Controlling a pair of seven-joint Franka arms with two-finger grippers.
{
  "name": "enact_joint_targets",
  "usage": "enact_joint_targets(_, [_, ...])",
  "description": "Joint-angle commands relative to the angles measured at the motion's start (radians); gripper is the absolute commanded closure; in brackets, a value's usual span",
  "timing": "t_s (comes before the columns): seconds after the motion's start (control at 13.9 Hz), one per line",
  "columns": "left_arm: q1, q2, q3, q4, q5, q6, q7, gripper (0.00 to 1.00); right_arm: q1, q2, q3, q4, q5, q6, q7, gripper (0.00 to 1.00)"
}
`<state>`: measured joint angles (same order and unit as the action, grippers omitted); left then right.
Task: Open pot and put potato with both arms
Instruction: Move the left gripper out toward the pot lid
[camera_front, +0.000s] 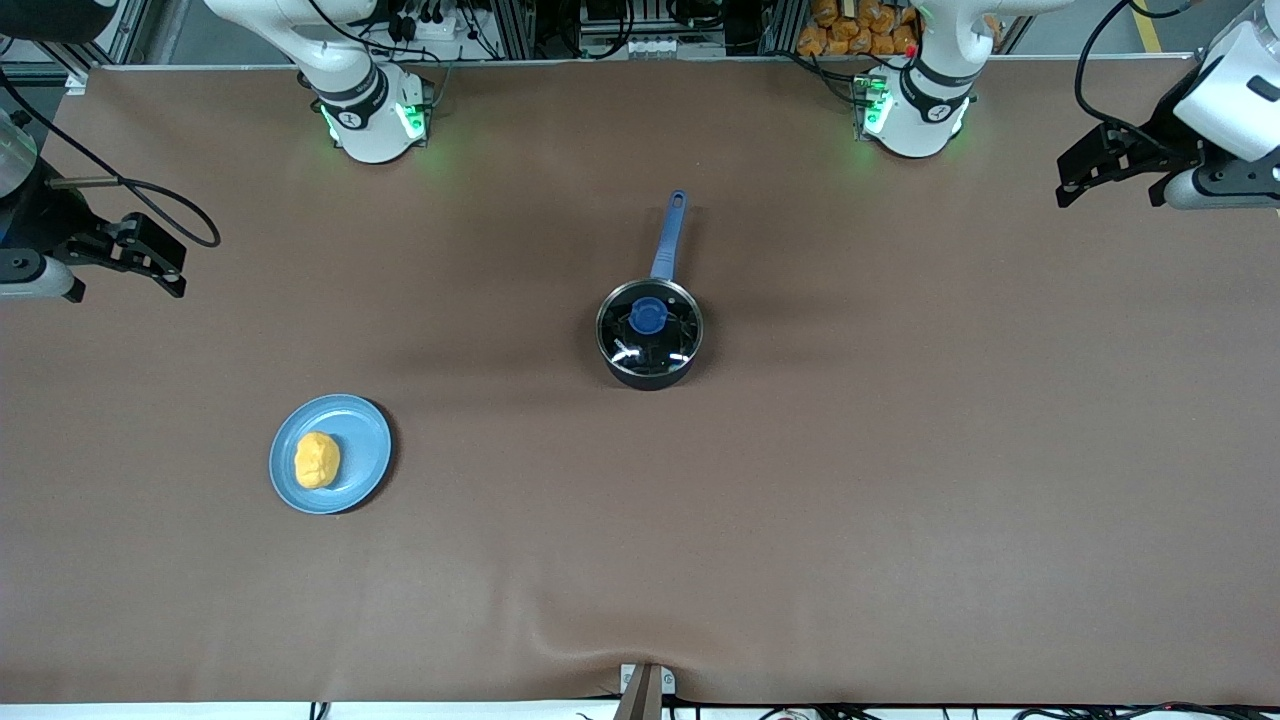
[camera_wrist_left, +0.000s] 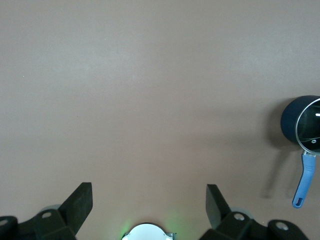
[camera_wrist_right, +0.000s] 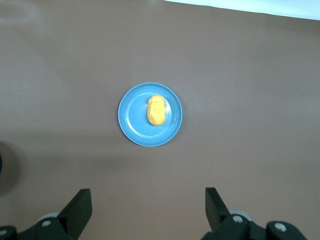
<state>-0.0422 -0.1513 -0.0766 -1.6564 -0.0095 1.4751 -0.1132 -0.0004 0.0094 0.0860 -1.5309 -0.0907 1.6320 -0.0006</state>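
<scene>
The black pot (camera_front: 649, 340) stands mid-table with its glass lid and blue knob (camera_front: 647, 317) on, its blue handle (camera_front: 669, 235) pointing toward the robots' bases. It also shows in the left wrist view (camera_wrist_left: 302, 125). The yellow-orange potato (camera_front: 316, 460) lies on a light-blue plate (camera_front: 360, 440), nearer the front camera, toward the right arm's end; both show in the right wrist view, potato (camera_wrist_right: 156, 110) on plate (camera_wrist_right: 131, 117). My left gripper (camera_front: 1085, 175) is open and empty, high at the left arm's end. My right gripper (camera_front: 160, 262) is open and empty, high at the right arm's end.
The brown tablecloth (camera_front: 800, 480) covers the whole table. The arm bases (camera_front: 375, 110) (camera_front: 915, 110) stand along the table's back edge. A small bracket (camera_front: 645, 690) sits at the front edge.
</scene>
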Motion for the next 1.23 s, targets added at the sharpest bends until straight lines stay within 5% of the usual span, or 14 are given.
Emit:
enact_joint_targets(0.0, [0.005,-0.022,0.001,0.003,0.016,-0.013,-0.007,0.00,0.005,0.000,0.003,0.009,-0.009,-0.012,0.024,0.00])
enact_joint_targets(0.65, [-0.008,0.048,-0.002,0.070,0.010,-0.032,-0.010,0.00,-0.007,0.000,0.000,0.006,-0.001,-0.009,0.025,0.00])
enact_joint_targets(1.15, [-0.012,0.071,-0.058,0.072,0.010,-0.021,-0.013,0.00,-0.082,0.000,-0.003,-0.005,0.114,-0.014,0.025,0.00])
